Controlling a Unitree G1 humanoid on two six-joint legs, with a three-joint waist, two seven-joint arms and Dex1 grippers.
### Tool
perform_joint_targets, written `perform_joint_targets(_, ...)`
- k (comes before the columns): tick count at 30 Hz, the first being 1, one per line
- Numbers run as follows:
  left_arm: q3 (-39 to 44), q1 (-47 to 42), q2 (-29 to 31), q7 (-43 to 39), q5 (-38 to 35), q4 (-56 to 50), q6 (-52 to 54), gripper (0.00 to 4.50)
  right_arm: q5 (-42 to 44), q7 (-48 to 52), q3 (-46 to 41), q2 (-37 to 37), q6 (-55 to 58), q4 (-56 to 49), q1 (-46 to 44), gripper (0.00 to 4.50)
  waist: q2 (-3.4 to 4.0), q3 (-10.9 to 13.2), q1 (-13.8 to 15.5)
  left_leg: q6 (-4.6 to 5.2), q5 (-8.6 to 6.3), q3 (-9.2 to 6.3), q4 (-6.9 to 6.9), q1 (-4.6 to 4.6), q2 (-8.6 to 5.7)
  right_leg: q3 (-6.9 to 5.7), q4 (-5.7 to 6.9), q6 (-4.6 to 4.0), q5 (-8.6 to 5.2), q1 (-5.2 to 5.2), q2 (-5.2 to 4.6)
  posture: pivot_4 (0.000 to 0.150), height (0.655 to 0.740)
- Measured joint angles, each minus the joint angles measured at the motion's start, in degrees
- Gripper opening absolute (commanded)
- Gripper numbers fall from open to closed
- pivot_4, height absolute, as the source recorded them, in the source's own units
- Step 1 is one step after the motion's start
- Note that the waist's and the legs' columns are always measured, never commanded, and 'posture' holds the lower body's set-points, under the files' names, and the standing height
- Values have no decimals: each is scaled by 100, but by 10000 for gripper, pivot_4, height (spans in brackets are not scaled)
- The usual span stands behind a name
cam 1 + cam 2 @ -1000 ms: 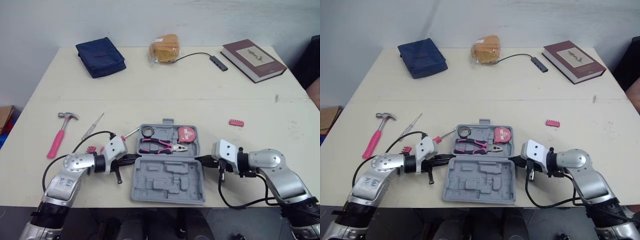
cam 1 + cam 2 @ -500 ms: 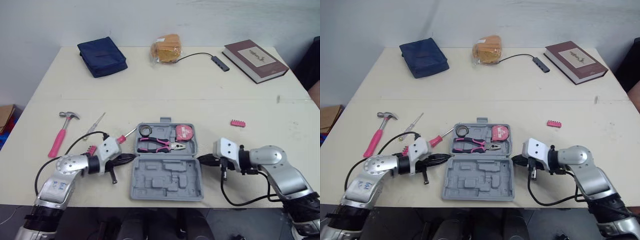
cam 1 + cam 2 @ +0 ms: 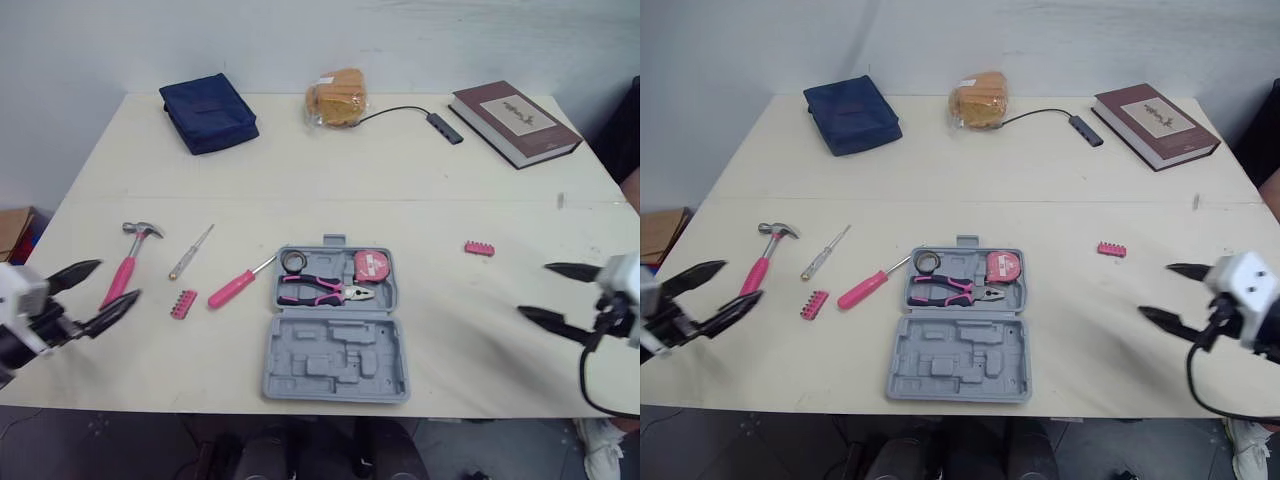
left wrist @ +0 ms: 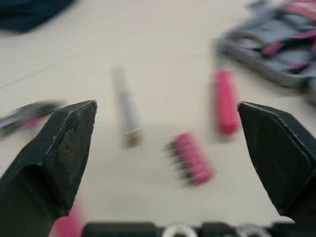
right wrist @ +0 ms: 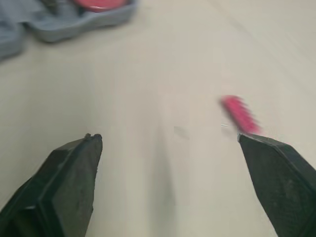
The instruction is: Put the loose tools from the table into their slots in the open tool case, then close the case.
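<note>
Arms have both backed off the open tool case near mid-table, left gripper and right gripper gaping wide and empty, so imo the hammer and pink screwdriver on its left still need slotting.

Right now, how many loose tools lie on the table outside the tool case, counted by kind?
Hammer: 1
Pink-handled screwdriver: 1
Slim screwdriver: 1
Pink bit holders: 2
Total: 5
</note>
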Motion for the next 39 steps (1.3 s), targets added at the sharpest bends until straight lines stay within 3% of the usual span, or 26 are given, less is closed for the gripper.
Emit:
perform_joint_targets(7,1123,484,482,591,483,1839,-832,45000,-350,12,-483,-11,-1687,1928,476,43528,-22,-8,28,-3,-29,7,-5,-2,7,0,-24,-2,-1,-2,2,1500,7400)
perform_joint_targets(13,1122,639,609,839,617,2055,-846,45000,-355,-266,-537,-45,-2352,2645,80,43528,-16,-9,2,-10,-35,7,-10,1,3,19,-22,-3,7,-8,-18,1500,7400)
perform_joint_targets(20,624,178,594,1011,501,1183,-326,45000,-66,-554,315,252,-1757,1308,-662,43528,-13,-9,-62,-41,-18,1,-12,-1,9,26,-6,-14,5,-10,-22,1500,7400)
perform_joint_targets(26,117,-202,663,901,23,344,898,45000,915,-664,714,792,-672,-182,-831,43528,-14,-9,-73,-36,5,-1,-15,-9,11,-1,10,-15,4,-8,-16,1500,7400)
perform_joint_targets(31,-1388,-1630,978,1228,344,60,1931,45000,1627,-656,1821,1293,214,-1505,-1236,43528,-19,-6,7,-42,8,7,-2,-3,-2,-19,16,-9,10,-11,-18,1500,7400)
perform_joint_targets(39,-2590,-2324,824,1554,883,347,2602,45000,1533,-556,2332,1624,126,-1731,-1551,43528,-21,-6,27,-28,12,39,-5,-11,11,-19,22,-5,12,-23,44,1500,7400)
